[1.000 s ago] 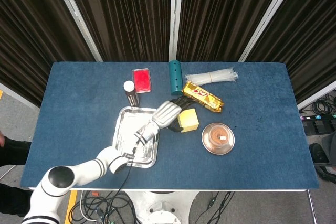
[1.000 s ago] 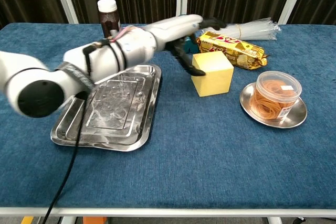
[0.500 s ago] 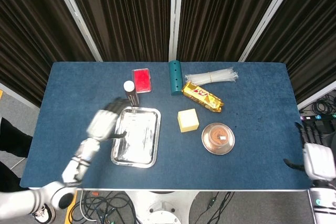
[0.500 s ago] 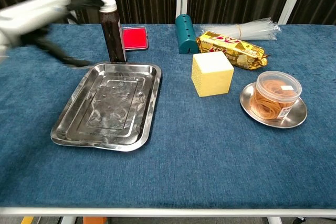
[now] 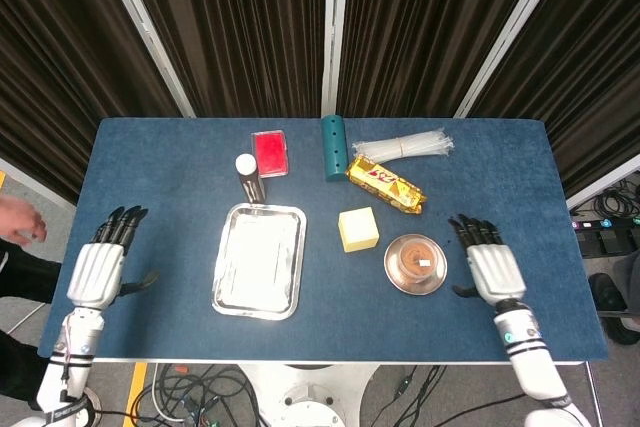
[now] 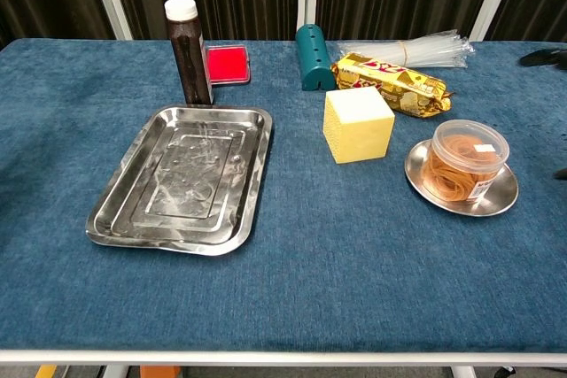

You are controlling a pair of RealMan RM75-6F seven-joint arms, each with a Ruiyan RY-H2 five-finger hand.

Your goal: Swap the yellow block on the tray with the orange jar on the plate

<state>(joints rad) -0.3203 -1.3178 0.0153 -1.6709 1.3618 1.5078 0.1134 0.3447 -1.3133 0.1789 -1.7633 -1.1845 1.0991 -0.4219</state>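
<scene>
The yellow block (image 5: 359, 229) (image 6: 358, 123) stands on the blue cloth between the tray and the plate. The steel tray (image 5: 259, 260) (image 6: 188, 174) holds nothing. The orange jar (image 5: 415, 260) (image 6: 464, 161), lid on, sits on the small metal plate (image 5: 391, 271) (image 6: 496, 202). My left hand (image 5: 102, 265) hovers open at the table's left edge, far from the tray. My right hand (image 5: 491, 267) is open just right of the plate; only its fingertips (image 6: 542, 57) show at the chest view's right edge.
A dark bottle with a white cap (image 5: 247, 176) (image 6: 188, 50) stands behind the tray. A red box (image 5: 271, 152), a teal cylinder (image 5: 333, 146), a gold snack packet (image 5: 386, 184) and a bundle of clear ties (image 5: 404, 147) lie along the back. A person's hand (image 5: 20, 219) shows at far left.
My left hand let go of the yellow block beside the tray and drew back to the table's left edge. My right hand came in from the right to beside the plate.
</scene>
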